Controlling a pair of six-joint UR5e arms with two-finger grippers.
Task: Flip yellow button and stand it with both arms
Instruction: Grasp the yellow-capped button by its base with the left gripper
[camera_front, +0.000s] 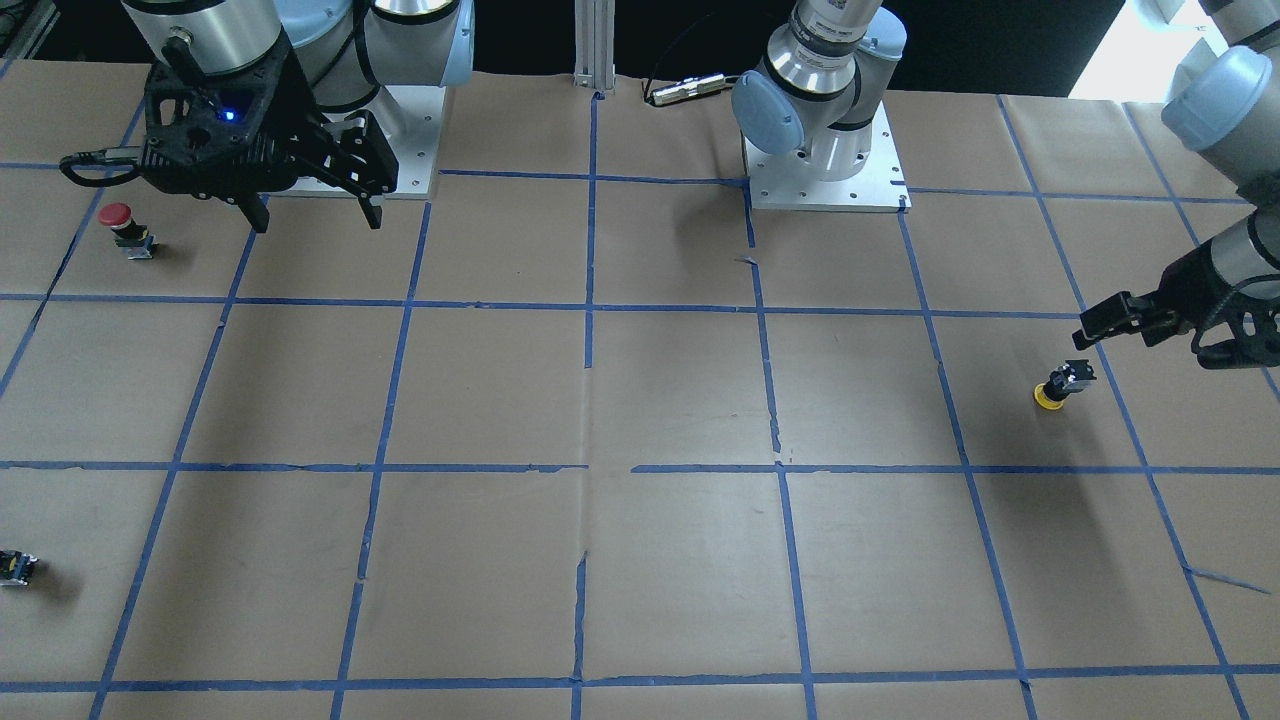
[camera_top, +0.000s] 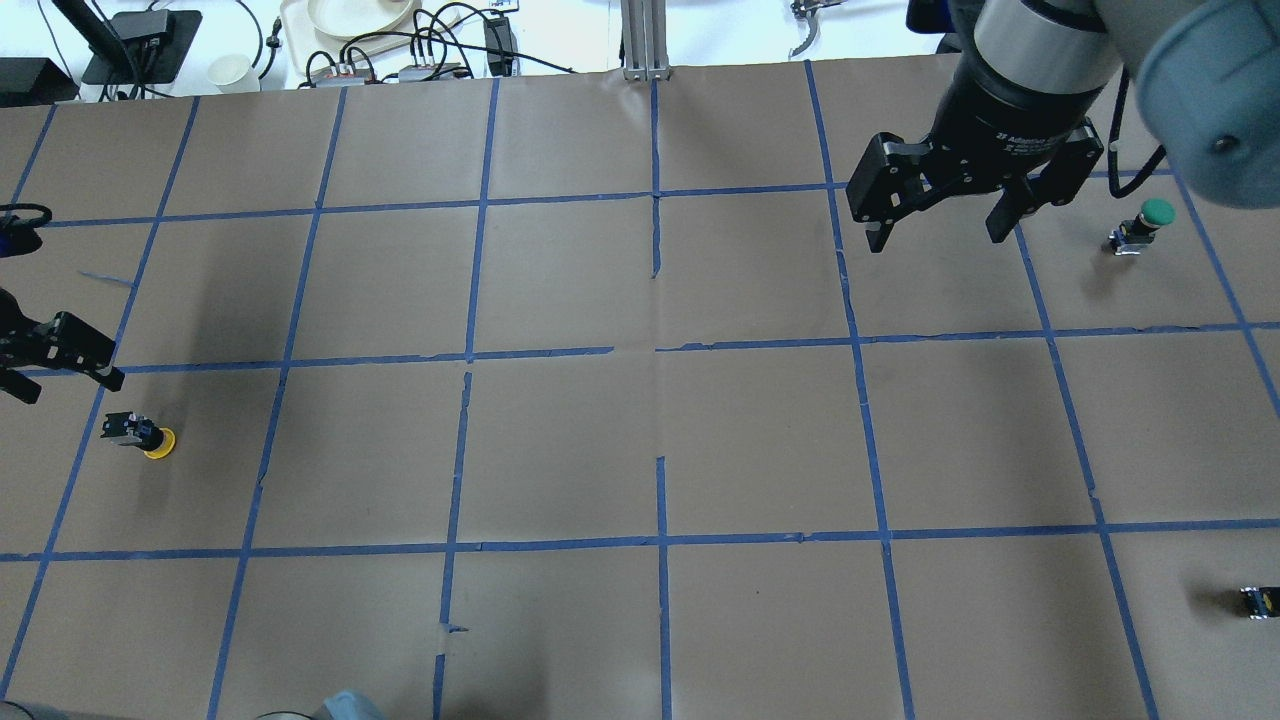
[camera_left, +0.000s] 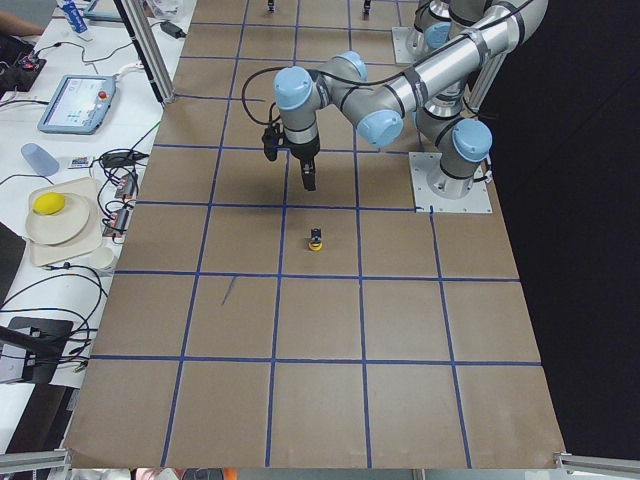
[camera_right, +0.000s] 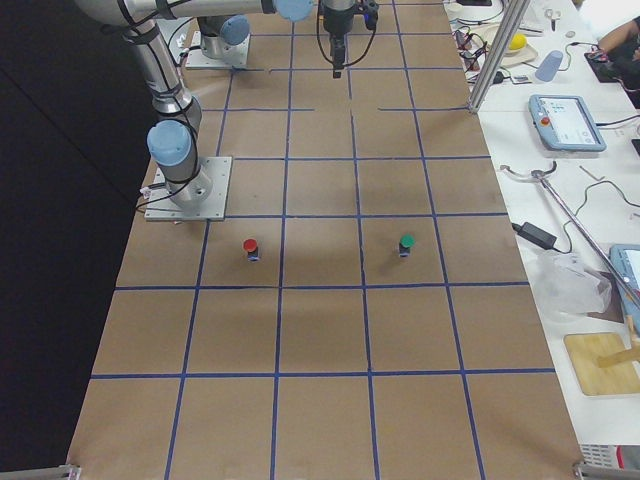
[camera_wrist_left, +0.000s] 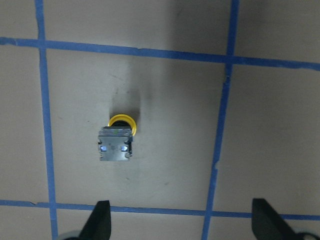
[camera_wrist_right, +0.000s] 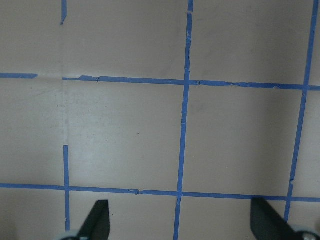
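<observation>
We judge that the coming move turns on how the yellow button (camera_wrist_left: 116, 142) sits against the left gripper (camera_wrist_left: 182, 225). The button rests on the table just ahead of and below that gripper, cap down and boxy body up, so its long axis runs roughly vertical. In the left wrist view it lies beyond the fingertips (camera_wrist_left: 99, 220) and off toward one of them, not centred in the gap. The left gripper's jaws stand wide open and hold nothing. The right gripper (camera_top: 937, 235) hangs well apart from the left gripper, across the table (camera_top: 640, 450), with its jaws also spread wide and empty. That makes the left arm plainly the nearer one for a first grasp. From the left gripper's own camera the yellow cap is mostly hidden under the body, with only an arc of it showing, so we cannot tell whether the cap sits flat or the button leans a little. The left gripper itself is cut off at the frame edge in both the overhead and front-facing views. The right wrist view shows only blue tape lines (camera_wrist_right: 185, 125) and no button.
</observation>
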